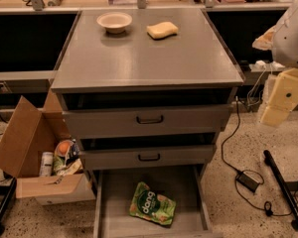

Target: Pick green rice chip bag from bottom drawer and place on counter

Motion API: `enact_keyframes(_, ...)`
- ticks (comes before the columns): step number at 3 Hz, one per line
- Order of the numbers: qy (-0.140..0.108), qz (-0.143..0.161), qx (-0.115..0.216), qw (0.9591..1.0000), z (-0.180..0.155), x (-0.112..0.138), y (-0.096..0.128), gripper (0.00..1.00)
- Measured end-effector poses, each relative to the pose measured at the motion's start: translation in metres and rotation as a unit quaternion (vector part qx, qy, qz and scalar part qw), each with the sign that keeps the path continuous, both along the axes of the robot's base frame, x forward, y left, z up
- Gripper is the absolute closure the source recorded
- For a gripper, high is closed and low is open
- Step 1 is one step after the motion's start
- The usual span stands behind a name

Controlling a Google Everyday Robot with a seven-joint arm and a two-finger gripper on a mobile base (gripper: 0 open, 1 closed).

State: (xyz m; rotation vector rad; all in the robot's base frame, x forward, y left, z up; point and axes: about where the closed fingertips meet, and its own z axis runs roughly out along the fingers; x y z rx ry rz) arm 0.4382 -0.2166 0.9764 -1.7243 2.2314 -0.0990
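The green rice chip bag (152, 203) lies flat in the open bottom drawer (105, 202), about centred from side to side, with the white "dang" lettering facing up. The counter (149, 58) is the grey top of the drawer cabinet. My arm comes in at the right edge of the view, and its cream-coloured gripper (274, 114) hangs beside the cabinet's right side above the height of the counter. It is well above and to the right of the bag and holds nothing that I can see.
A pale bowl (114, 21) and a yellow sponge (162, 30) sit at the back of the counter. Two upper drawers with black handles (149, 119) are nearly closed. An open cardboard box (37, 148) of mixed packets stands on the left. Cables and a power brick (248, 181) lie on the floor at the right.
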Motion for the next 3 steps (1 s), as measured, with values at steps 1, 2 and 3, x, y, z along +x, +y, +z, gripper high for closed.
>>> enact_keyframes(1,0.0,0.0,0.0,1.0,0.0,0.0,0.0,0.0)
enact_keyframes(2,0.012,0.012,0.003,0.9999,-0.021,0.005,0.004,0.0)
enact_keyframes(3,0.043,0.031,0.017,0.9985,-0.067,0.012,0.015,0.0)
